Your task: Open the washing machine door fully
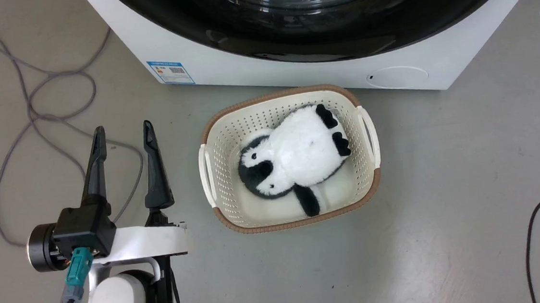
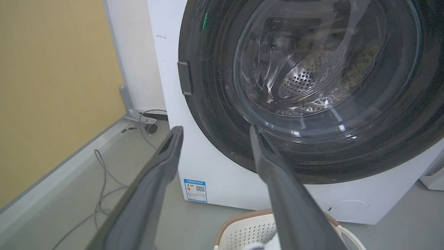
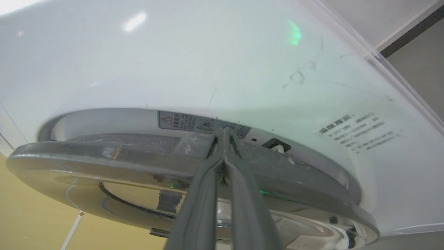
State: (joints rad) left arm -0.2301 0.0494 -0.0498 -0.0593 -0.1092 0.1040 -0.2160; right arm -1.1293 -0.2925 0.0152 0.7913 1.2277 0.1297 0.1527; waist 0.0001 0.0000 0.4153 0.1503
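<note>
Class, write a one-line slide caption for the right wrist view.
Shut right gripper, tips past the rim of the washing machine door, at the white machine front.

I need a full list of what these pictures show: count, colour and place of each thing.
basket: one, cream with brown rim, on the floor
plush penguin: one, black and white, in the basket
washing machine: one, white, behind the basket
washing machine door: one, black with clear glass, machine's front
grey cable: one, grey, floor at left
left gripper: one, dark, open, above floor left of basket
right gripper: one, dark, shut, tips at door's edge
</note>
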